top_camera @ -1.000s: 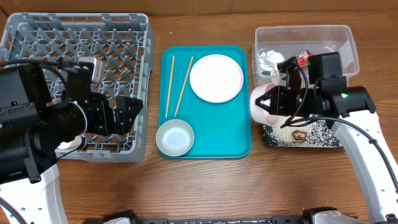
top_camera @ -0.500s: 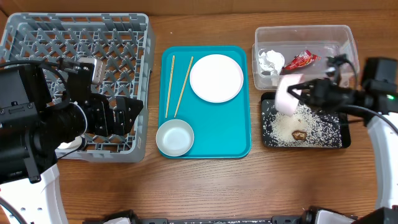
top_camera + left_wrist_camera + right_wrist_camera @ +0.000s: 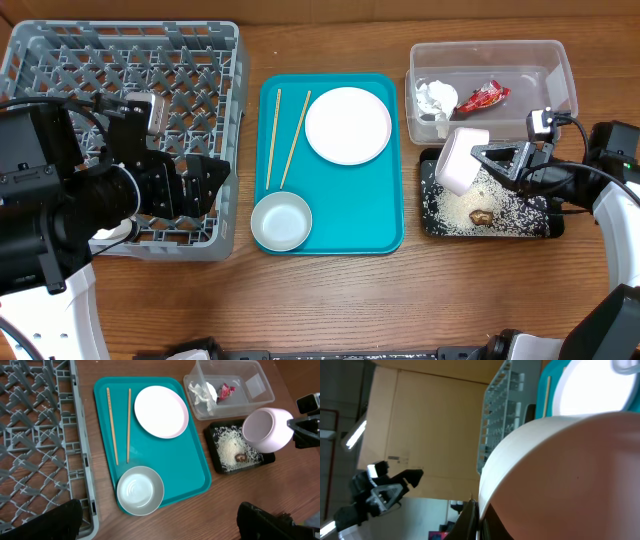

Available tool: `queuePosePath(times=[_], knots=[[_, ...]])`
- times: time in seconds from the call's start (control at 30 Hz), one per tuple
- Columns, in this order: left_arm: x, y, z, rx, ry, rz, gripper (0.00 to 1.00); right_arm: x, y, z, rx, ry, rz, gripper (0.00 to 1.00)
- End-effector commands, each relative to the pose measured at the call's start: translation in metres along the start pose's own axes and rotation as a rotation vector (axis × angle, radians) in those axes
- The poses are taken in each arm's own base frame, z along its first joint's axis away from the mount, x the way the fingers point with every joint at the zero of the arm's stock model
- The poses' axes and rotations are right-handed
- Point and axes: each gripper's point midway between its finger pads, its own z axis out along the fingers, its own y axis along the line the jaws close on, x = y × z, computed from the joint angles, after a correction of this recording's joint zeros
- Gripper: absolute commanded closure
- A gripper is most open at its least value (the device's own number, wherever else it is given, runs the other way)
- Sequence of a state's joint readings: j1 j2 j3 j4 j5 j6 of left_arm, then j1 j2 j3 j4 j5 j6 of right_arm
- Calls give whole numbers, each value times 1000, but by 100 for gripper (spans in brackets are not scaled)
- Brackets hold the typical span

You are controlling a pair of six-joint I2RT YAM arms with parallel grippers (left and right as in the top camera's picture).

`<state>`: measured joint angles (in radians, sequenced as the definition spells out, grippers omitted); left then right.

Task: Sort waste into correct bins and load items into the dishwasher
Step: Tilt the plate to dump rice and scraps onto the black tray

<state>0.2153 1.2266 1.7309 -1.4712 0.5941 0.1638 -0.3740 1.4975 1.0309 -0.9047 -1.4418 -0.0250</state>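
My right gripper [image 3: 488, 160] is shut on the white tapered cup [image 3: 460, 160] and holds it tilted on its side above the black tray [image 3: 545, 228]. The cup's rim fills the right wrist view [image 3: 560, 475]. White rice [image 3: 468, 205] and a dark food bit [image 3: 482, 215] lie in the black tray. The red wrapper [image 3: 484, 96] and white napkin [image 3: 436, 98] lie in the clear tub [image 3: 560, 60]. The plate [image 3: 347, 124], grey bowl [image 3: 281, 221] and two chopsticks [image 3: 272, 135] lie on the teal tray [image 3: 385, 235]. My left gripper [image 3: 160, 525] is open and empty beside the dish rack [image 3: 130, 60].
The grey dish rack takes up the left side, partly under my left arm. The teal tray sits in the middle, with the tub and black tray close together on the right. Bare wood runs along the table's front edge [image 3: 340, 300].
My right gripper has swung the cup from the black tray's left edge out over the tray and tipped it on its side. The left arm has not moved.
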Motion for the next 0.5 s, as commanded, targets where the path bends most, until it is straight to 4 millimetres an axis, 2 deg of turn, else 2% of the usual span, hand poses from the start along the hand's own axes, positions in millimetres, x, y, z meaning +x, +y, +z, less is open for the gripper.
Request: queuePosePath(times=[0.0,0.03,0.07,0.13,0.17,0.23,0.33,0.47], knots=[[-4,-4,-3,3,-12,3,0,-1,13,1,-56,5,-90,96],[-3,-4,-3,3,-11,2,0,-3,10,0,-41,0,-46,96],[-3,-4,-3,3,-10,2,0,-4,16,-1,-83,0,-39,96],[-3,-4,-3,3,-10,2,0,-7,25,-2,-121,-2,-132,96],[-3,-4,-3,4,-10,2,0,-9,17,-1,-74,-7,-119,96],[-3,-4,-3,3,-11,2,0,-12,4,-1,-1,-16,30,96],[-3,-4,-3,3,-10,2,0,-12,7,1,-15,-9,6,96],[-3,-4,-3,3,-10,2,0,-6,-18,8,188,-6,16,96]])
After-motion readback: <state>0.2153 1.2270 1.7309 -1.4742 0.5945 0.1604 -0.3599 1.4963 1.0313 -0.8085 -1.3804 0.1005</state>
